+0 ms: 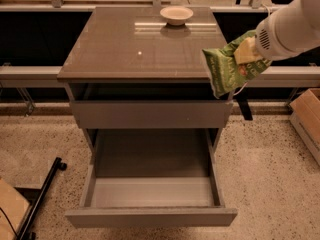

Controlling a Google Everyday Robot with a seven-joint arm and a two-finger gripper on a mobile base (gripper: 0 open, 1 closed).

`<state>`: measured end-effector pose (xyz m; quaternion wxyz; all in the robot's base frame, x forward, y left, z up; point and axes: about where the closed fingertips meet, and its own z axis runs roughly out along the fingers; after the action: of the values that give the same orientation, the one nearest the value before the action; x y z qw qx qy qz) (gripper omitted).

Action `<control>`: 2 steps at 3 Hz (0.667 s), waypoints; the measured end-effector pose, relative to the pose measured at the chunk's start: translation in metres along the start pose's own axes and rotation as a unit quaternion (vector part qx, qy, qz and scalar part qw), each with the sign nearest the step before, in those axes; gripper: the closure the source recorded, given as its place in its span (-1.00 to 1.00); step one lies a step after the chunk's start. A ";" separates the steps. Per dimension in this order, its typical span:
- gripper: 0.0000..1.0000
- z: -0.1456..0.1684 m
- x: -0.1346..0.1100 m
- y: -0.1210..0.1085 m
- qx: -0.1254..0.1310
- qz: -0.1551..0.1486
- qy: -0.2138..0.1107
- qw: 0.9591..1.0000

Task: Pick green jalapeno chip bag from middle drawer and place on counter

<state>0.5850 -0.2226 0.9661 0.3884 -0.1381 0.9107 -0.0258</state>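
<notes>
The green jalapeno chip bag (226, 68) hangs in the air at the counter's right front corner, held by my gripper (246, 53), which is shut on its upper right part. The white arm reaches in from the upper right. The bag sits higher than the counter's edge and overlaps it a little. The counter (130, 49) is a glossy grey-brown slab with a tiny white speck. The middle drawer (150, 191) is pulled wide open below, and its grey floor is bare.
A shallow beige bowl (176, 15) stands at the counter's back. The upper drawer (150, 115) is slightly out. A cardboard box (306, 115) sits on the floor at right, and a black stand leg (42, 196) lies at lower left.
</notes>
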 end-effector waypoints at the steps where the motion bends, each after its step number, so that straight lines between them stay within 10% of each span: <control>1: 1.00 0.010 0.003 0.003 0.000 0.016 -0.003 1.000; 2: 1.00 0.048 -0.028 0.021 -0.014 0.036 -0.049 0.998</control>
<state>0.6329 -0.1925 0.9487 0.4315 -0.1122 0.8951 0.0080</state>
